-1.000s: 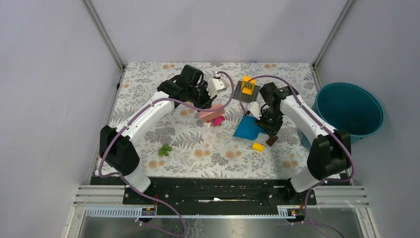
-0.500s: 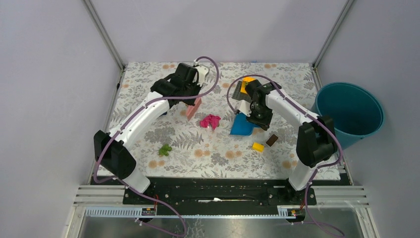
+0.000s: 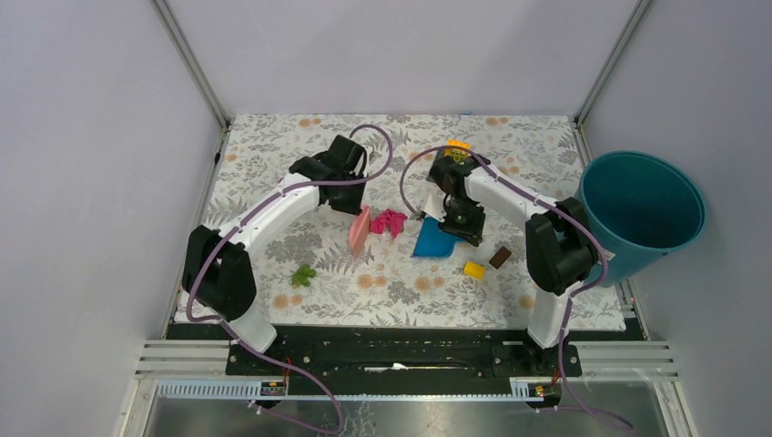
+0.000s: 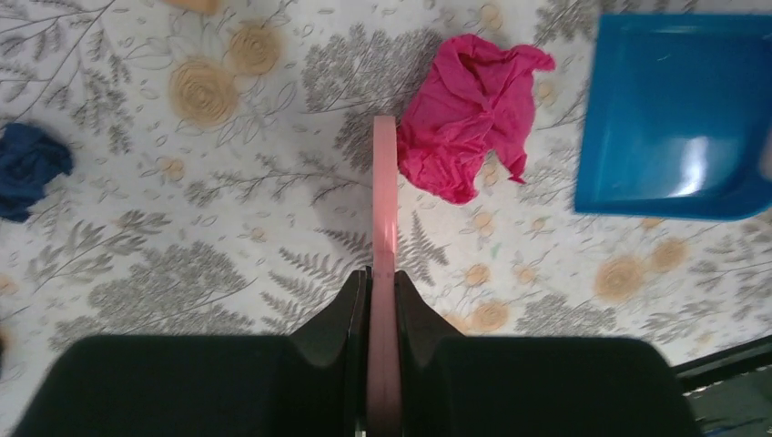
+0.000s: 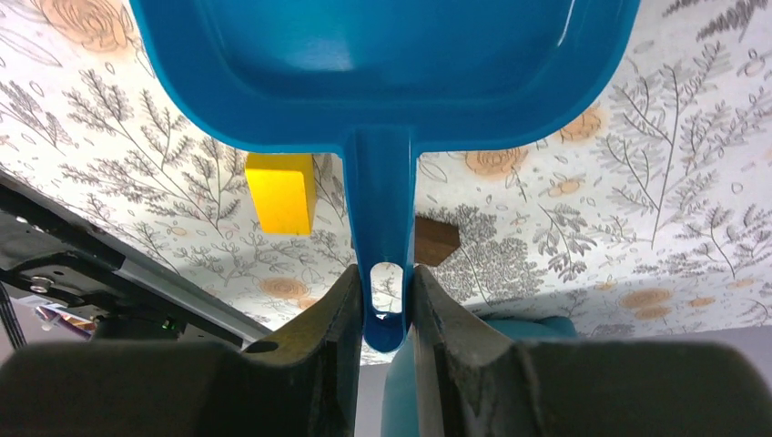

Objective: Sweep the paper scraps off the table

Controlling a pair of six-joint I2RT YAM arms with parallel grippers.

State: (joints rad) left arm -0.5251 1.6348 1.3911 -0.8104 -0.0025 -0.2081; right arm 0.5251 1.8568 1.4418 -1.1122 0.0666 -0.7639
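Note:
A magenta paper scrap (image 3: 390, 221) (image 4: 472, 116) lies on the flowered table (image 3: 273, 146) between a pink flat scraper (image 3: 360, 230) (image 4: 384, 228) and a blue dustpan (image 3: 433, 238) (image 4: 678, 114). My left gripper (image 3: 357, 202) (image 4: 383, 278) is shut on the scraper, whose edge touches the scrap's left side. My right gripper (image 3: 466, 223) (image 5: 385, 296) is shut on the dustpan's handle (image 5: 382, 218). A green scrap (image 3: 303, 274) lies at the near left. A dark blue scrap (image 4: 29, 168) shows in the left wrist view.
A yellow block (image 3: 473, 269) (image 5: 280, 192) and a brown block (image 3: 499, 258) (image 5: 436, 239) lie just near-right of the dustpan. An orange and dark object (image 3: 452, 150) sits behind the right arm. The teal bucket (image 3: 643, 205) stands off the table's right edge.
My left gripper has swung the scraper to the left side of the magenta scrap and lowered it there. My right gripper has moved the dustpan left toward the scrap.

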